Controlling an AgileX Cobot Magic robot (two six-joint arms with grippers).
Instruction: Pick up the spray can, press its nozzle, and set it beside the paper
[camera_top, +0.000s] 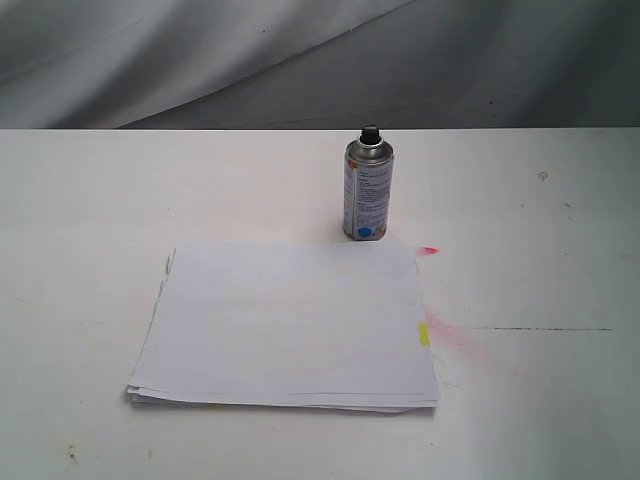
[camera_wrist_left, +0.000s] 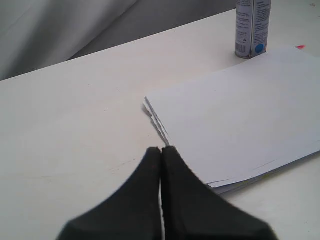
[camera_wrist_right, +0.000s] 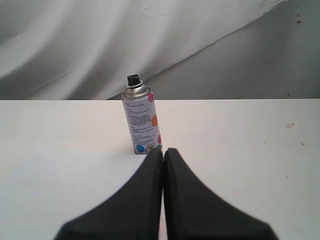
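The spray can (camera_top: 368, 190) stands upright on the white table just behind the far right corner of the paper (camera_top: 285, 325). Its black nozzle (camera_top: 369, 132) tops the silver dome. No gripper appears in the exterior view. In the left wrist view my left gripper (camera_wrist_left: 161, 150) is shut and empty, near the paper (camera_wrist_left: 240, 115), with the spray can (camera_wrist_left: 253, 27) far beyond it. In the right wrist view my right gripper (camera_wrist_right: 163, 151) is shut and empty, facing the spray can (camera_wrist_right: 141, 122) and its nozzle (camera_wrist_right: 133, 79) a short way ahead.
A small pink mark (camera_top: 429, 250) and a pink smear (camera_top: 455, 335) stain the table (camera_top: 90, 220) right of the paper. A thin dark line (camera_top: 545, 329) runs further right. Grey cloth (camera_top: 300, 60) hangs behind the table's far edge.
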